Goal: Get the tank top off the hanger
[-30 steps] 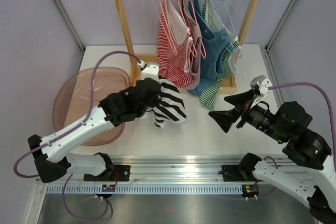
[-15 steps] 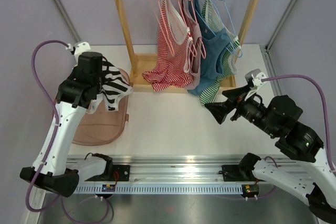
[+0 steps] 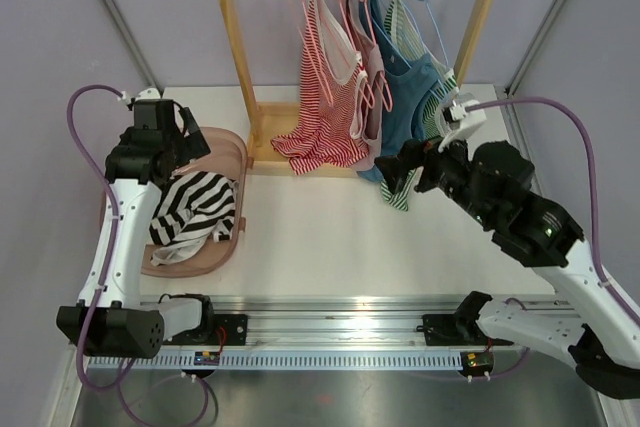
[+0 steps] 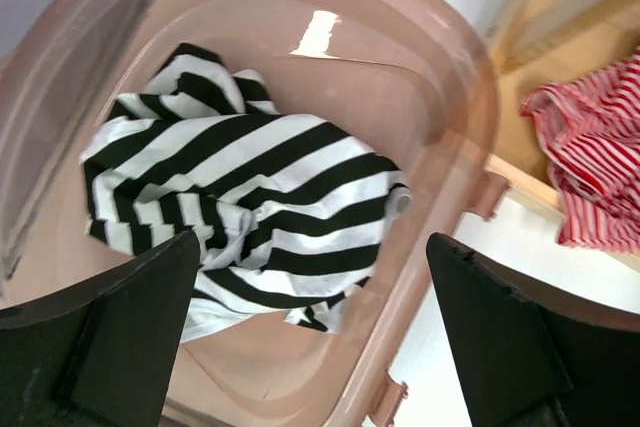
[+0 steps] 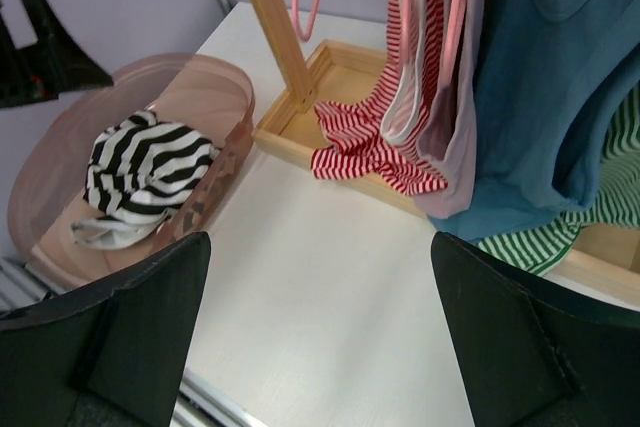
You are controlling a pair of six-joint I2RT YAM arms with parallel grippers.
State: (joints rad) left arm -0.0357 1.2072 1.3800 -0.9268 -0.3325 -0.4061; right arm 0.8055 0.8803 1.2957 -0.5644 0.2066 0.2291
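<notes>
Hanging over the basin (image 3: 236, 162), the left claw (image 3: 190, 137) stands wide and empty; the striped tank top (image 3: 190, 209) lies crumpled inside. The right claw (image 3: 393, 172), also wide, hovers near the rack (image 3: 232, 37). Left wrist: the tank top (image 4: 250, 177) covers the basin floor between spread fingers (image 4: 130, 327). Right wrist: wide fingers (image 5: 520, 347) frame the counter (image 5: 330, 277), the red top (image 5: 370, 152) and the blue top (image 5: 540, 97).

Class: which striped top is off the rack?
The black and white striped tank top, lying in the pink plastic basin; the red one and green one hang.
</notes>
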